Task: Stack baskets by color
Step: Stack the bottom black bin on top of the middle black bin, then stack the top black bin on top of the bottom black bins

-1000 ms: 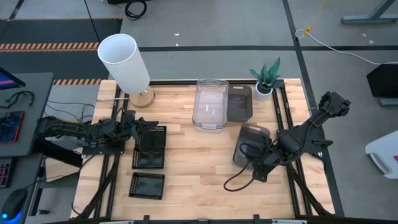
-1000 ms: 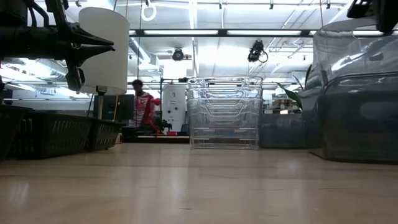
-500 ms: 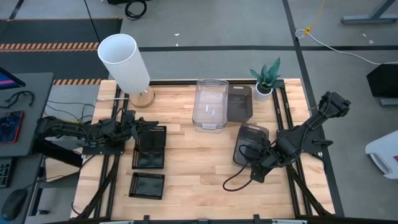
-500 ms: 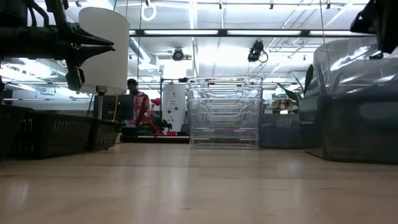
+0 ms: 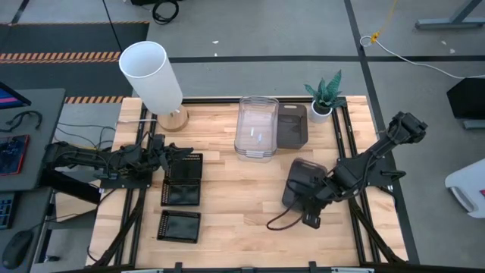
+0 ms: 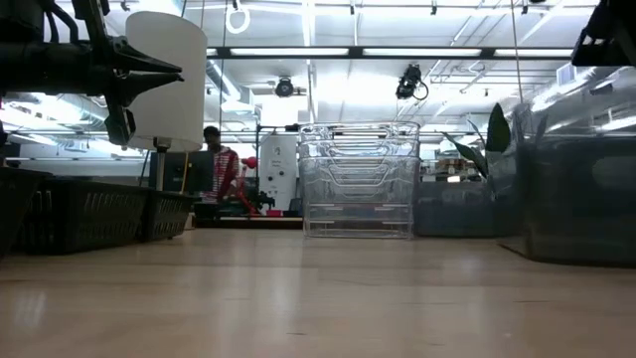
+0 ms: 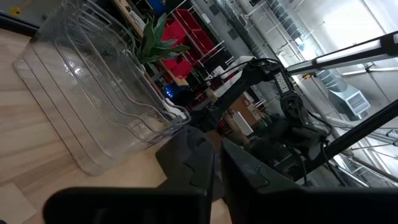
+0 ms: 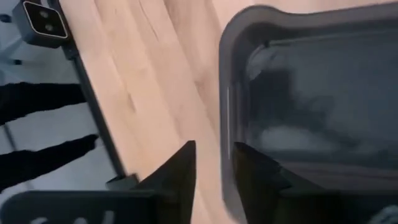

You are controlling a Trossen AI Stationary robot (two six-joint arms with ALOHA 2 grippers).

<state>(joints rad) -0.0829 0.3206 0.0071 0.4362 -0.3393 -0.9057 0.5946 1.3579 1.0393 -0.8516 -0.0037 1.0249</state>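
Note:
A smoky grey basket (image 5: 301, 180) sits on the wood table, right of centre; it also fills the right of the low view (image 6: 581, 189). My right gripper (image 8: 214, 171) slants down at the basket's near end, open, one finger on each side of its rim. At the table's far side stand the clear baskets (image 5: 255, 127), nested, with another dark grey basket (image 5: 292, 125) beside them. Black grid baskets (image 5: 183, 182) lie at the left. My left gripper (image 5: 164, 147) hovers shut above them, holding nothing. My right gripper straddles the smoky grey basket's rim (image 8: 225, 124) at its near end, coming slanting from above, with one finger inside the basket and one outside. A gap shows between the fingers. Whether either finger touches the rim I cannot tell.
A white cylindrical lamp (image 5: 153, 78) stands at the far left and a small potted plant (image 5: 324, 96) at the far right corner. A dark cable (image 5: 279, 223) loops on the table near my right gripper. Bare wood lies between the basket groups.
My right gripper has sunk a little and tipped more steeply downward. The smoky grey basket has shifted slightly toward the table's near edge and left, and its near end has come lower.

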